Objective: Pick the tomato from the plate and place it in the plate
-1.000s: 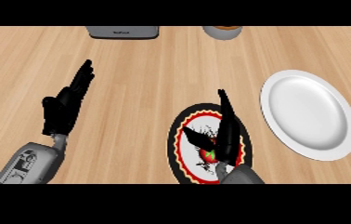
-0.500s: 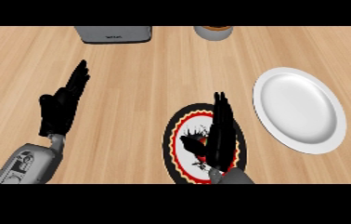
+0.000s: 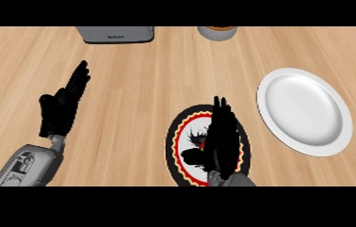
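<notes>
A patterned plate (image 3: 182, 127) with a black, red and cream rim lies at the lower middle of the counter. My right hand (image 3: 222, 134) is open above it, fingers straight and pointing away from me, and covers the plate's centre. Only a red sliver of the tomato (image 3: 202, 146) shows at the hand's left edge, beside the thumb. To the right lies a plain white plate (image 3: 303, 110) with nothing on it. My left hand (image 3: 64, 103) rests open at the left of the counter, fingers up, holding nothing.
A grey toaster (image 3: 115, 33) stands at the counter's far edge on the left. A round cup or jar (image 3: 217, 32) sits at the far edge, right of centre. Bare wood lies between the two hands.
My right hand has shifted slightly left and settled over the patterned plate's centre. The whole view has slid a little. My left hand has kept its pose.
</notes>
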{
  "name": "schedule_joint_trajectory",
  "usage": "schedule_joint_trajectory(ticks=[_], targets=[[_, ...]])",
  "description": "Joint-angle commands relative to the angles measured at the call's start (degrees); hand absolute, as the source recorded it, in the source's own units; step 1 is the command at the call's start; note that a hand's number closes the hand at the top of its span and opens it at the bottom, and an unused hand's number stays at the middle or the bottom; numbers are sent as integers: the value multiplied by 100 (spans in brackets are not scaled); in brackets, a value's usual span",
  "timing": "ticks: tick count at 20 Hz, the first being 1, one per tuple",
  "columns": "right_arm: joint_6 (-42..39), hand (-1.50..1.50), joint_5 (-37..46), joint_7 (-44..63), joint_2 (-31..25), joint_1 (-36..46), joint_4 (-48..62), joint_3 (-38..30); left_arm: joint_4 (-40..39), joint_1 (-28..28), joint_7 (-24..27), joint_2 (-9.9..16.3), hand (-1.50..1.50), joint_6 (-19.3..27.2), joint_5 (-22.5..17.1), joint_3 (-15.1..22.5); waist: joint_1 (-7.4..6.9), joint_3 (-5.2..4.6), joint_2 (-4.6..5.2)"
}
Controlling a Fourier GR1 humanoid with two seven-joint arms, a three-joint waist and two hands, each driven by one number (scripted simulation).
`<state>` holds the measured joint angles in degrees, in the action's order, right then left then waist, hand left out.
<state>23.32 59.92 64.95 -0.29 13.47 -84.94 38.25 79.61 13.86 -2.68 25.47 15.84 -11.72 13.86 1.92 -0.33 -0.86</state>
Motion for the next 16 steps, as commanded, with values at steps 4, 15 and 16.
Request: schedule_joint_trajectory(ticks=[4, 15, 16], targets=[[-1997, -150, -102, 1758, 27, -35, -1421, -105, 33, 75, -11, 1, 0, -78, 29, -71, -69, 19, 28], [-2145, -150, -554, 1404, 25, -359, -723, -374, 27, 134, 44, -291, 0, -58, 261, 22, -208, 30, 90], [-2442, -150, -668, 1732, 25, -244, -1112, -298, 28, 196, -189, -350, 0, 66, 328, 57, -191, 29, 77]])
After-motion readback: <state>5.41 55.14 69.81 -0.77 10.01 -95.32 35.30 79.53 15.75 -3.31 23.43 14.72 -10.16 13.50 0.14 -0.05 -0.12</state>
